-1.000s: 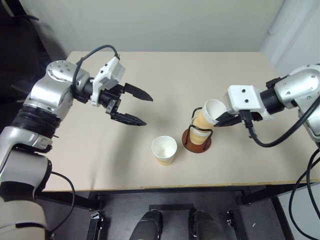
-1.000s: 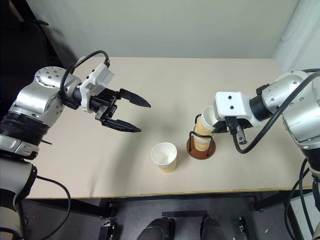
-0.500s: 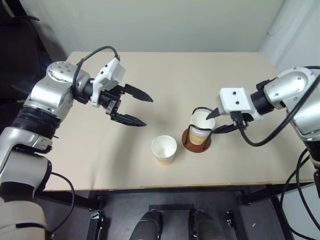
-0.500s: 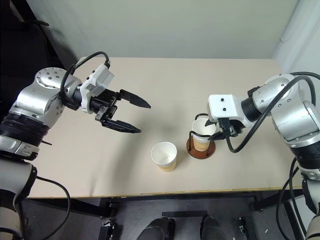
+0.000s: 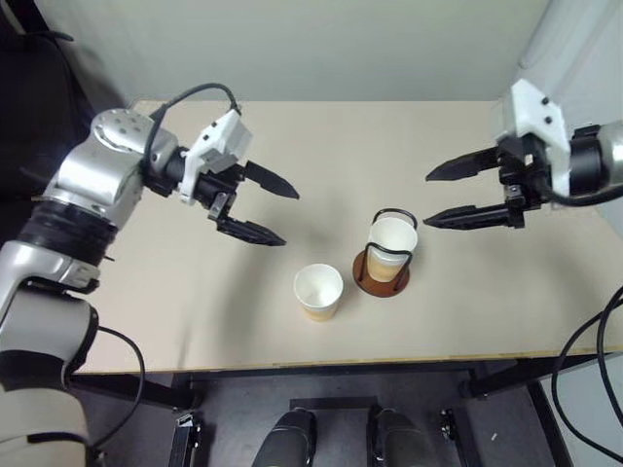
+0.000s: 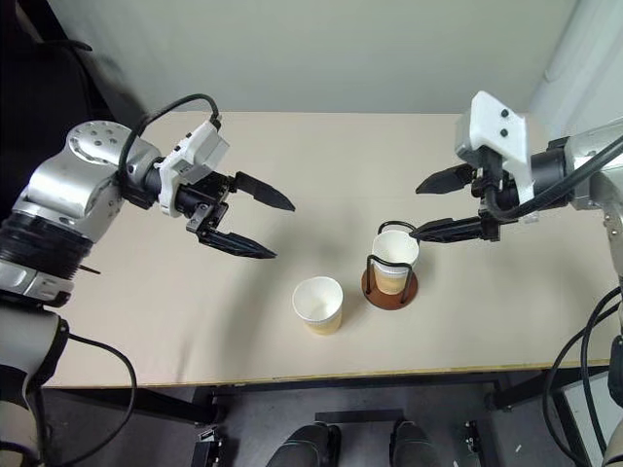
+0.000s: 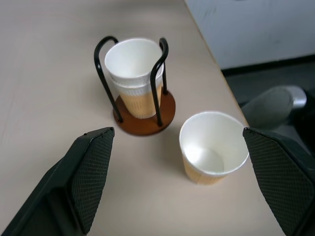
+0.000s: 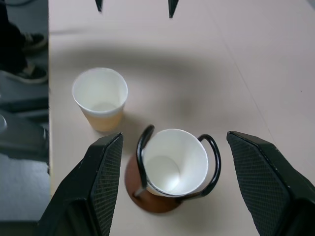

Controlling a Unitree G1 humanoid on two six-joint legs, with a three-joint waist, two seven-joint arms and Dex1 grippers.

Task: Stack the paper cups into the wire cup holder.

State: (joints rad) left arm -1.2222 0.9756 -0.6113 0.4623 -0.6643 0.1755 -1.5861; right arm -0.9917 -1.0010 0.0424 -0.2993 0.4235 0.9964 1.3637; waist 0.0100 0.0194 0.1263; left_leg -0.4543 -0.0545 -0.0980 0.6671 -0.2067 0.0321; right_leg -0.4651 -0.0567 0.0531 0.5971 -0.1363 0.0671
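Two tan paper cups (image 5: 391, 249) sat nested in the black-wire, brown-based cup holder (image 5: 382, 272) near the table's front edge (image 5: 321, 364). A third loose cup (image 5: 318, 291) stood just beside it. Both the left gripper (image 5: 269, 207) and the right gripper (image 5: 440, 197) gaped wide, empty. Next: grasp that cup.

A beige rectangular table (image 5: 321, 146) with a plain matte top is set against a pale off-white wall (image 5: 292, 49) at the far side. A thin dark line is seen along the table's near edge. Black metal table legs and crossbars (image 5: 477, 384) are seen underneath, on a dark grey floor (image 5: 234, 418). A dark, shadowed area (image 5: 39, 68) lies at the far left. A white panel or curtain (image 6: 584, 49) is seen at the far right. Soft, even overhead light is cast.
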